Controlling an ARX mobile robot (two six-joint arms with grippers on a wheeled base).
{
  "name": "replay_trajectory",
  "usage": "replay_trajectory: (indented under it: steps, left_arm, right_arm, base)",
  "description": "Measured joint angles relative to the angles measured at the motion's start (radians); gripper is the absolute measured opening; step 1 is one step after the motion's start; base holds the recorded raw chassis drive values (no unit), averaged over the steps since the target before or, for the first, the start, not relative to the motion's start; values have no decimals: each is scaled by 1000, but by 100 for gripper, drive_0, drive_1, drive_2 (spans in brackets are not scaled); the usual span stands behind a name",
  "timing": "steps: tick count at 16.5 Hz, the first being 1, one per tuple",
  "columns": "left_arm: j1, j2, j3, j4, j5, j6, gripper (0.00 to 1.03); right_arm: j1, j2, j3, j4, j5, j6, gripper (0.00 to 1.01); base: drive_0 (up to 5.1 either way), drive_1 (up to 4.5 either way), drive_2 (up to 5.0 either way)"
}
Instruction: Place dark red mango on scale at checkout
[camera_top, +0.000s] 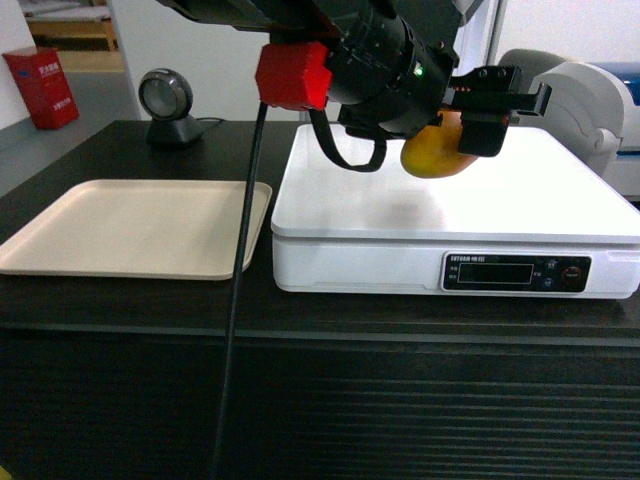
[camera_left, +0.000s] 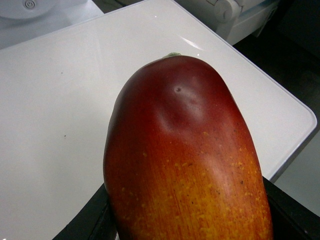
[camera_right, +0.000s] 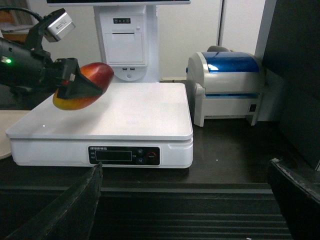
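Firmly, the left hand (camera_top: 470, 110) clamps the dark red mango (camera_top: 437, 150) above the scale (camera_top: 400, 215).

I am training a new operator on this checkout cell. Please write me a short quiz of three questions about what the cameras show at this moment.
1. True or false: the dark red mango already rests on the scale.
2. Which end effector holds the mango? A) left B) right C) neither
3. Fill in: beside the scale, on the checkout, lies an empty beige ____.

Key
1. False. In the right wrist view the mango hangs above the scale's white top, gripped by the left end effector.
2. A. The right end effector is open and holds nothing.
3. tray.
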Motion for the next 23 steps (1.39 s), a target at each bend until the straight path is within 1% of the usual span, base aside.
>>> replay_trajectory:
  steps: [3, 4, 8, 9, 10, 12, 15, 17, 18, 19, 22, 23]
  left_arm:
    - [1, 130, 197, -109, -41, -64, 62]
    - [5, 178, 269, -150, -64, -83, 62]
    - [31, 341, 520, -319, -129, -173, 62]
    - [37, 370, 583, -349, -142, -189, 62]
    - [45, 385, 617, -372, -151, -203, 62]
    - [50, 394, 645, -407, -177, -217, 62]
    - [42, 394, 634, -385, -170, -223, 63]
    - [40, 394, 615, -380, -159, -220, 90]
    - [40, 391, 612, -375, -146, -214, 100]
    - [39, 385, 600, -364, -140, -209, 97]
    - [34, 357, 561, -326, -135, -189, 98]
    - [33, 342, 543, -301, -146, -167, 98]
  right_arm:
    - [0, 0, 0, 0, 0, 0, 98]
    - [0, 0, 0, 0, 0, 0, 98]
    - [0, 0, 0, 0, 0, 0, 98]
    - [0, 0, 0, 0, 0, 0, 98]
    - [0, 0, 0, 0, 0, 0, 98]
    - [0, 0, 0, 0, 0, 0, 98]
    - [0, 0, 0, 0, 0, 0, 98]
    - [0, 0, 0, 0, 0, 0, 98]
    - [0, 0, 0, 0, 0, 0, 98]
    - [0, 0, 0, 0, 0, 0, 98]
    - [0, 0, 0, 0, 0, 0, 98]
    - [0, 0, 0, 0, 0, 0, 98]
  base:
    - [0, 0, 0]
    - [0, 0, 0]
    - [0, 0, 0]
    - [0, 0, 0]
    - [0, 0, 0]
    - [0, 0, 0]
    - [0, 0, 0]
    - [0, 0, 0]
    - [0, 0, 0]
    - [0, 0, 0]
    - [0, 0, 0]
    - [0, 0, 0]
